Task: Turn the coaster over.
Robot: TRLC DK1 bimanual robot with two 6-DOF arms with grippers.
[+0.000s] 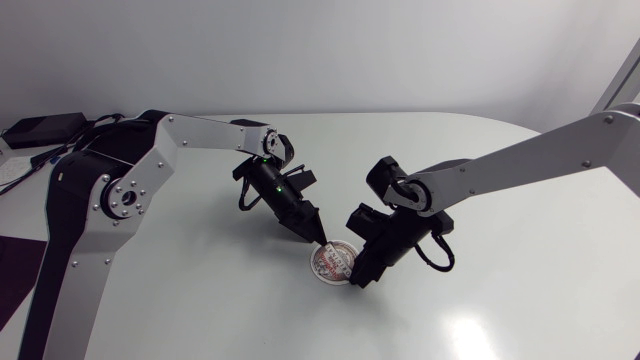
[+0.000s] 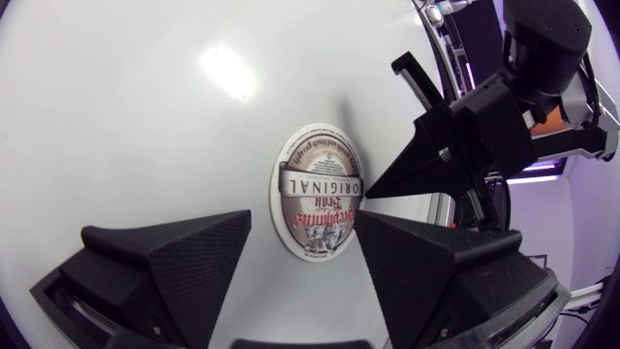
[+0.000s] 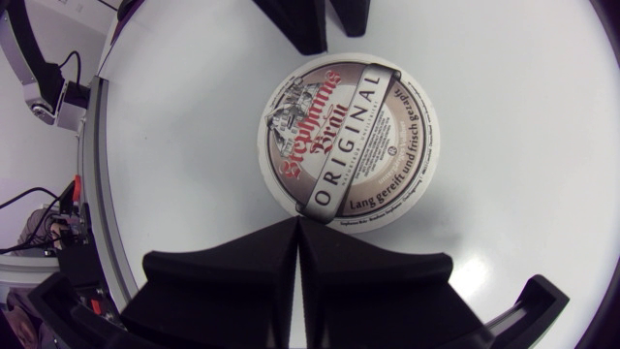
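The round coaster [image 1: 330, 262] lies flat on the white table with its printed face up. My left gripper [image 1: 320, 240] hangs over its far edge. In the left wrist view, that gripper [image 2: 305, 228] is open and the coaster [image 2: 318, 189] shows between and just ahead of its wide-spread fingers [image 2: 184, 262]. My right gripper [image 1: 358, 279] is shut with nothing in it, and its pointed tip rests at the coaster's opposite edge. The right wrist view shows the coaster [image 3: 349, 141] directly ahead of the joined fingertips [image 3: 297, 225]. The left wrist view shows the right gripper [image 2: 373, 191] as a black wedge touching the rim.
The white table [image 1: 500, 300] spreads around the coaster on all sides. Black cables and a power brick [image 1: 40, 130] lie at the far left corner behind my left arm's base.
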